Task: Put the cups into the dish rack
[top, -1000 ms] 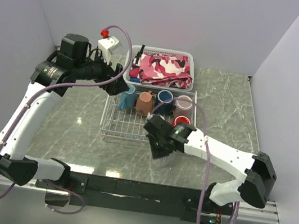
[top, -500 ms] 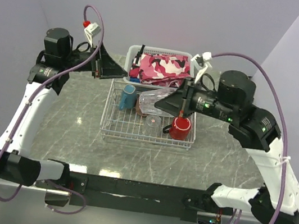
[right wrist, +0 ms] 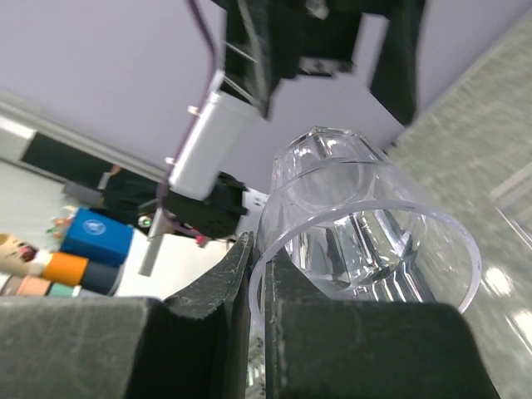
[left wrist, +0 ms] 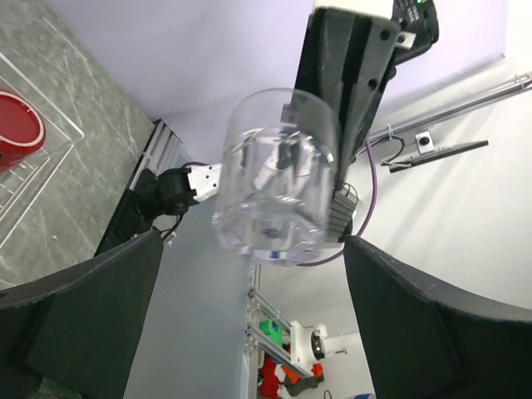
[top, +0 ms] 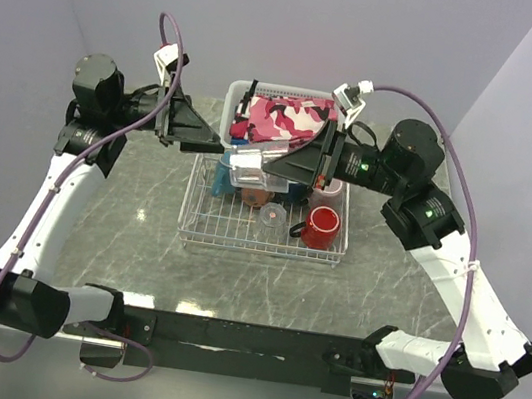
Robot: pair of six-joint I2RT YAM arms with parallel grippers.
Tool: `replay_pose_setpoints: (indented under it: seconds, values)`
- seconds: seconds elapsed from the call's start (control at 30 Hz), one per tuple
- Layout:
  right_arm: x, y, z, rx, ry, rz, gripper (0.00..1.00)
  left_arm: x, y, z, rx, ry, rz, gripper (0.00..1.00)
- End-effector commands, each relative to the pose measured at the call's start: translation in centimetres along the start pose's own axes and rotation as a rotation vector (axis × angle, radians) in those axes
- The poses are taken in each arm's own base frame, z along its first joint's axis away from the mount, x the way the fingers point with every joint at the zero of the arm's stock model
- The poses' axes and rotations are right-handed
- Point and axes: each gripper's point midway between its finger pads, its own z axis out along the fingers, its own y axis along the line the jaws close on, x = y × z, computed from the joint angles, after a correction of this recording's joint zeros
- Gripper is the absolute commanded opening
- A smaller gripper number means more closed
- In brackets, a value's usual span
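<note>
My right gripper (top: 269, 168) is raised above the white wire dish rack (top: 198, 232) and is shut on the rim of a clear glass (top: 247, 169), held on its side. In the right wrist view the fingers (right wrist: 241, 283) pinch the glass wall (right wrist: 366, 224). My left gripper (top: 213, 140) is open and empty, just left of the glass, facing it. The left wrist view shows the glass (left wrist: 278, 179) between and beyond my open fingers (left wrist: 100, 307). In the rack stand a red mug (top: 321, 228), a second clear glass (top: 270, 217), a teal mug (top: 220, 179) and a terracotta mug (top: 257, 197). The other mugs are partly hidden under the right gripper.
A white slotted basket (top: 283, 92) with pink camouflage cloth (top: 289, 120) stands just behind the rack. The grey marble table (top: 133, 209) lies left and right of the rack. Purple walls close the back and sides.
My right gripper has risen from the rack's front edge with the clear glass and carried it left towards my left gripper. My left gripper has lifted away from the teal mug.
</note>
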Motion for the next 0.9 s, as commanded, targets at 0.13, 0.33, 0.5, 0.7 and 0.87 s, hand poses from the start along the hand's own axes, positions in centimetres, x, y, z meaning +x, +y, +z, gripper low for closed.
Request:
replay_pose_setpoints:
  seconds: [0.13,0.33,0.5,0.7,0.87]
  values:
    - [-2.8,4.2,1.0,-0.216,-0.042,-0.046,0.00,1.4,-2.3,0.3,0.066,0.031,0.073,0.97]
    - [-3.5,3.9,2.0,-0.217,-0.036,-0.032,0.00,1.8,-2.9,1.3,0.100,0.042,0.086,0.96]
    - [-3.4,3.3,2.3,-0.207,-0.028,-0.023,0.00,1.6,-3.4,1.3,0.117,0.041,0.101,0.96]
    - [-2.7,1.9,2.6,-0.196,-0.020,0.002,0.00,1.7,-4.2,1.1,0.131,0.054,0.119,0.96]
    - [-2.3,1.0,2.8,-0.203,-0.028,0.024,0.00,2.4,-4.5,1.1,0.138,0.072,0.120,0.98]
